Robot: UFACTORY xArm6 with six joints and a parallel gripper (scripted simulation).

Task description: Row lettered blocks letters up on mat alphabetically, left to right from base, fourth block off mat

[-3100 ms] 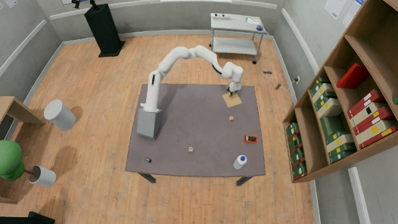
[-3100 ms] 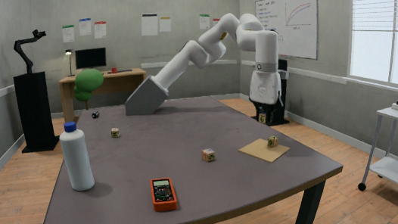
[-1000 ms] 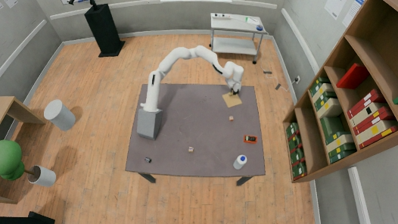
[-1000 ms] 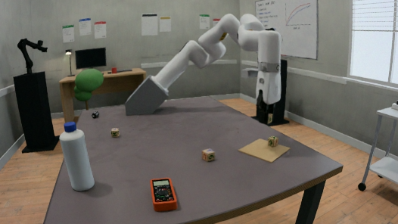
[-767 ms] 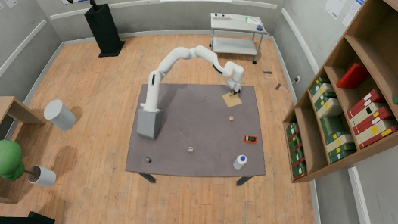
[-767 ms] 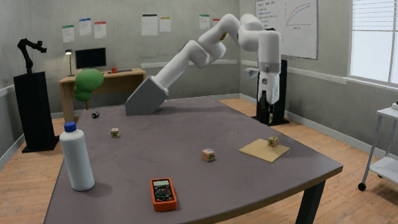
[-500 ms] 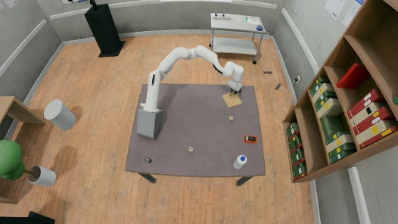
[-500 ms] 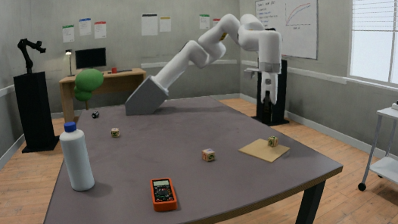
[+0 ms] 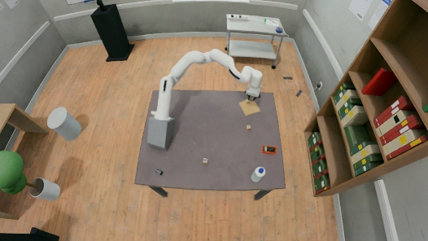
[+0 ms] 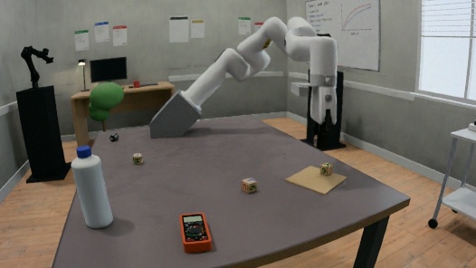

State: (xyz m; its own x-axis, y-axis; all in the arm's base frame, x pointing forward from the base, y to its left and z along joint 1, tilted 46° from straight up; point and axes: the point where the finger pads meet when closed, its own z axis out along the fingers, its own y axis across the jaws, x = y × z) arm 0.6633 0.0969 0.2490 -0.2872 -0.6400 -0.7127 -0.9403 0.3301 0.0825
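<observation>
A tan mat (image 9: 249, 107) lies at the far right of the table; it also shows in the exterior view (image 10: 316, 179). One lettered block (image 10: 326, 168) sits on the mat near one corner. A second block (image 9: 248, 127) (image 10: 249, 185) lies on the table a little off the mat. A third block (image 9: 205, 160) (image 10: 138, 157) lies farther away, toward the table's middle. My gripper (image 10: 327, 120) (image 9: 251, 97) hangs well above the mat, shut on the fourth block, which is mostly hidden between the fingers. The letters are too small to read.
An orange multimeter (image 10: 195, 232) and a white bottle with a blue cap (image 10: 91, 187) stand near the table's edge. A small black object (image 10: 114, 137) lies near the robot's grey base (image 10: 174, 117). A black stand is behind the gripper.
</observation>
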